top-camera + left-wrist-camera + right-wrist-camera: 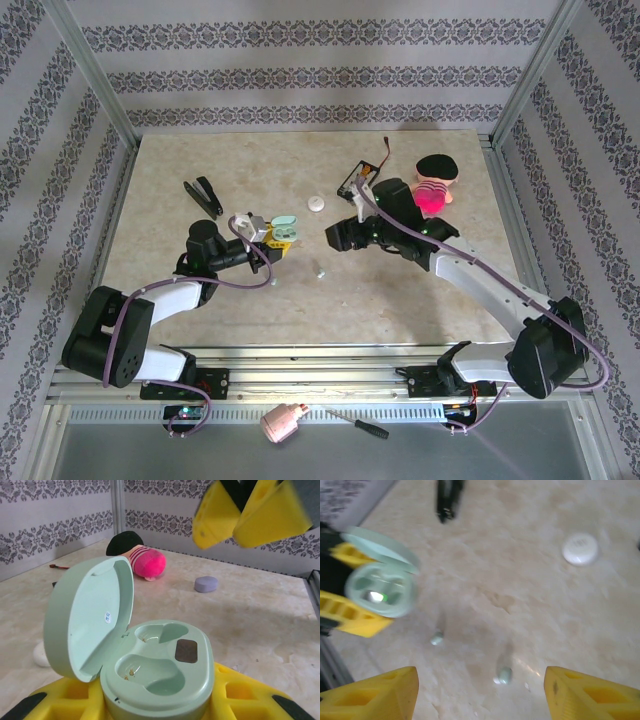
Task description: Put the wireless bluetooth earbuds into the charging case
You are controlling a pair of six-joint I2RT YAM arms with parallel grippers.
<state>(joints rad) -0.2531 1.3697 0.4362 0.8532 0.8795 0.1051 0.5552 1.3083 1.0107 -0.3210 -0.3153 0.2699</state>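
Note:
The mint-green charging case [160, 672] is held upright with my left gripper [157, 702] shut on its base; its lid [90, 615] stands open and both wells are empty. From above, the case [283, 228] hangs left of centre in the left gripper [272, 234]. Two pale earbuds lie on the table: one [503, 675] below and between my right gripper's fingers, the other [436, 639] further left, nearer the case [382, 590]. Both earbuds show from above. My right gripper [480, 695] is open, empty and above the table, a little right of the case [335, 237].
A white disc [316, 204] lies mid-table. A black clip [205, 195] is at the back left, a black battery holder with wires [358, 180] behind the right arm. A pink toy with a black hat [435, 185] is at the back right. A small lavender oval [206, 584] lies near it.

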